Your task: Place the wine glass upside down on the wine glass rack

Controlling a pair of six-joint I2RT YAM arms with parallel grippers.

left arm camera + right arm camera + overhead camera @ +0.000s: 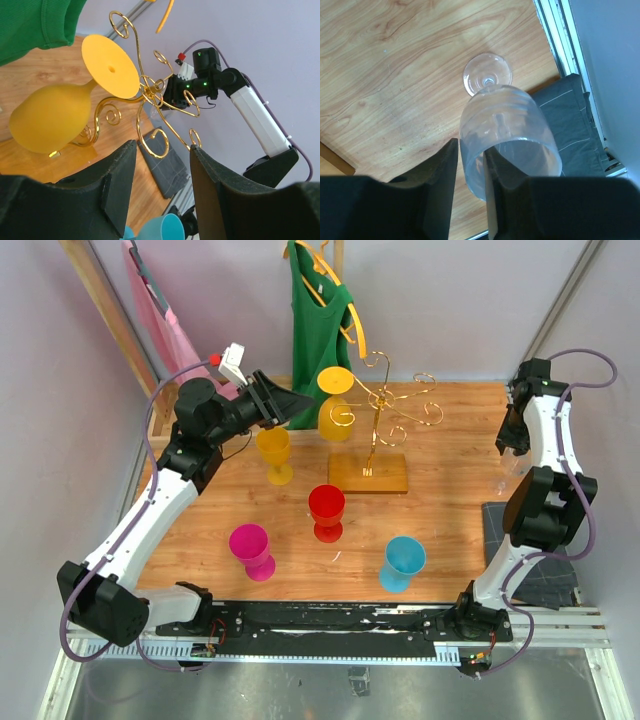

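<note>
At the right edge of the top view, the clear wine glass (505,125) stands upright on the wooden table (450,430), its foot just beside a dark mat (570,120). The right gripper (470,150) is down over the rim. The bowl's wall sits in the narrow gap between its fingers, one outside and the other apparently inside the bowl. Whether the pads actually press on the glass cannot be told.

The wine glass rack (370,472) stands at upper centre. A yellow glass (335,405) hangs from one of its curled arms, foot up and bowl down.

The left gripper (290,400) hovers at upper left beside the rack, its jaws apart with nothing between them (gold wire, the mat, the table and the blue glass show beyond the gap in its wrist view).

Four more glasses stand on the table: yellow (274,452), red (327,512), magenta (251,548) and blue (402,562). A green garment (315,330) hangs behind the rack.
</note>
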